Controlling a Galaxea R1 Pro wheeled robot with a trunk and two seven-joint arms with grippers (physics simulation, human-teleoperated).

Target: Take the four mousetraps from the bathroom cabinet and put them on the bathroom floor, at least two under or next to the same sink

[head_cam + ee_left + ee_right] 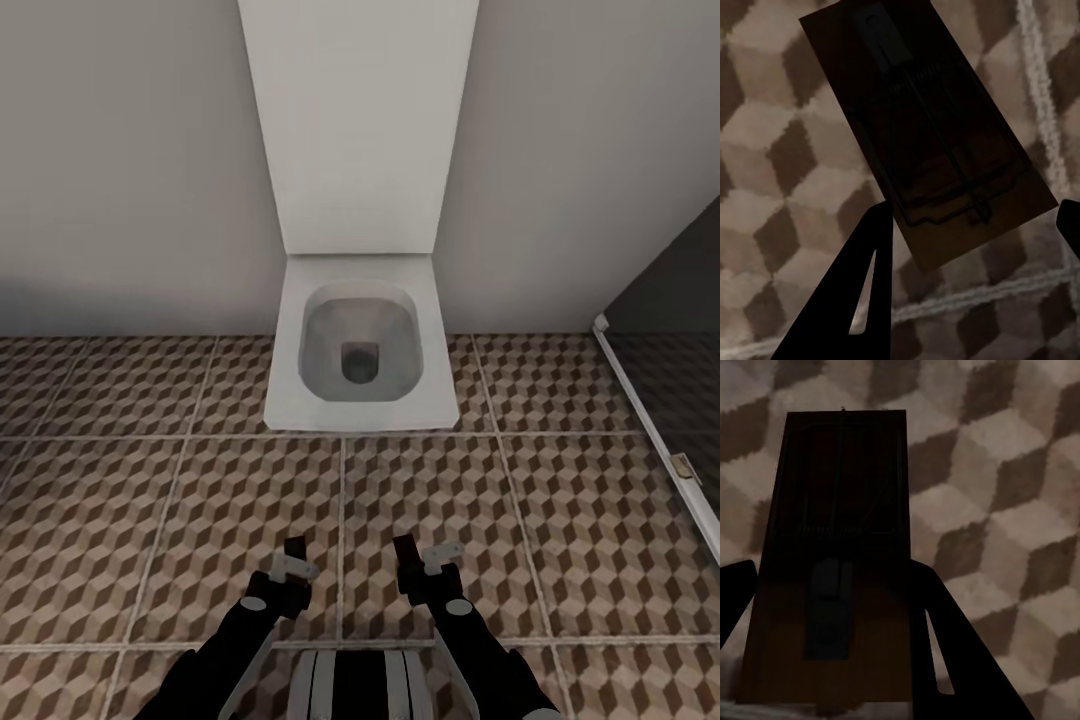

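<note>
Mousetraps are in hand, one per gripper: the left gripper (971,247) is closed on a mousetrap (922,127), the right gripper (832,607) closed on the second mousetrap (832,555), each board's long axis running out past the fingertips over the bathroom floor (560,500). Both arms hang equally near the tiles, facing a white toilet (360,345); no sink is in sight, so placement likely needs a turn first.

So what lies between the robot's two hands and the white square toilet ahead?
Only bare cube-patterned tile floor lies between the left hand, the right hand and the white square toilet, per the head view.
</note>
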